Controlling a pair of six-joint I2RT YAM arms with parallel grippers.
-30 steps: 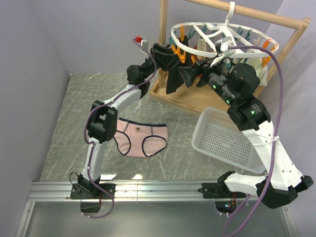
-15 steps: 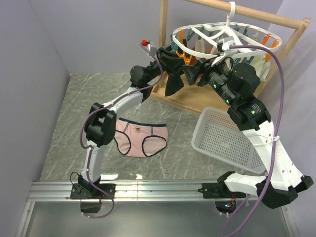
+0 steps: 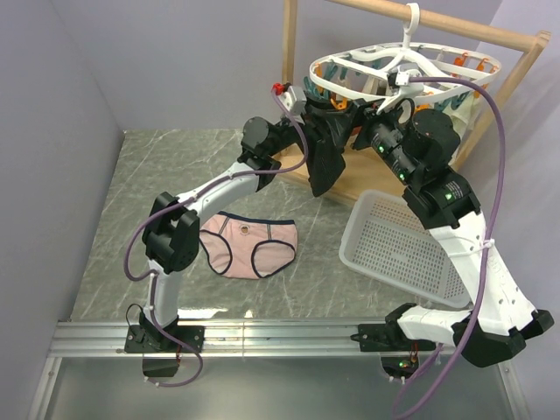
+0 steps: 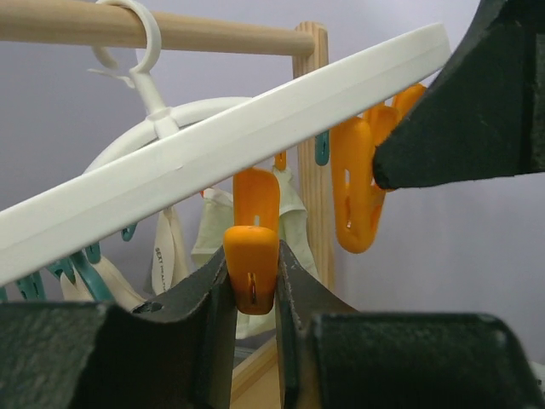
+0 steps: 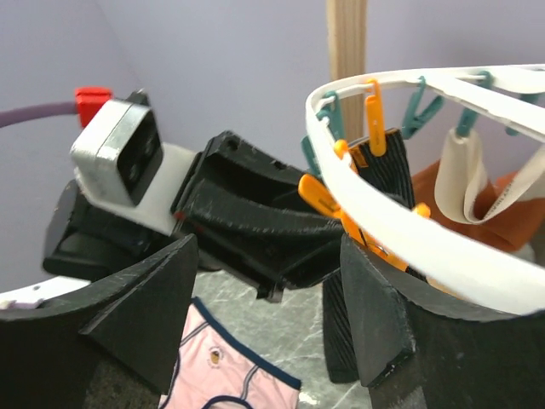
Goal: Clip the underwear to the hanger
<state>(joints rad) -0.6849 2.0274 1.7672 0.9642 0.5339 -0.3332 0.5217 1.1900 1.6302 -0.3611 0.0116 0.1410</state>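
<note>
The pale pink underwear (image 3: 249,245) with navy edging lies flat on the marble table, also in the right wrist view (image 5: 220,375). The white oval hanger (image 3: 325,87) hangs tilted from the wooden rail, its ring (image 4: 221,162) crossing the left wrist view. My left gripper (image 3: 330,105) is raised to the ring's near-left rim and is shut on a dangling orange peg (image 4: 253,256). My right gripper (image 3: 354,129) stands open just right of it, under the ring (image 5: 383,221), holding nothing (image 5: 264,332). A black garment (image 3: 322,162) hangs clipped below both.
A white mesh basket (image 3: 402,254) sits tilted at the right. The wooden rack frame (image 3: 289,87) stands behind. Cream garments (image 4: 209,230) hang from further pegs, and a second orange peg (image 4: 358,187) dangles beside the gripped one. A grey wall runs along the left.
My left arm has shifted slightly right at the hanger and its jaws have closed on the orange peg. The hanger has shifted right and tilted. The right arm has stayed in place.
</note>
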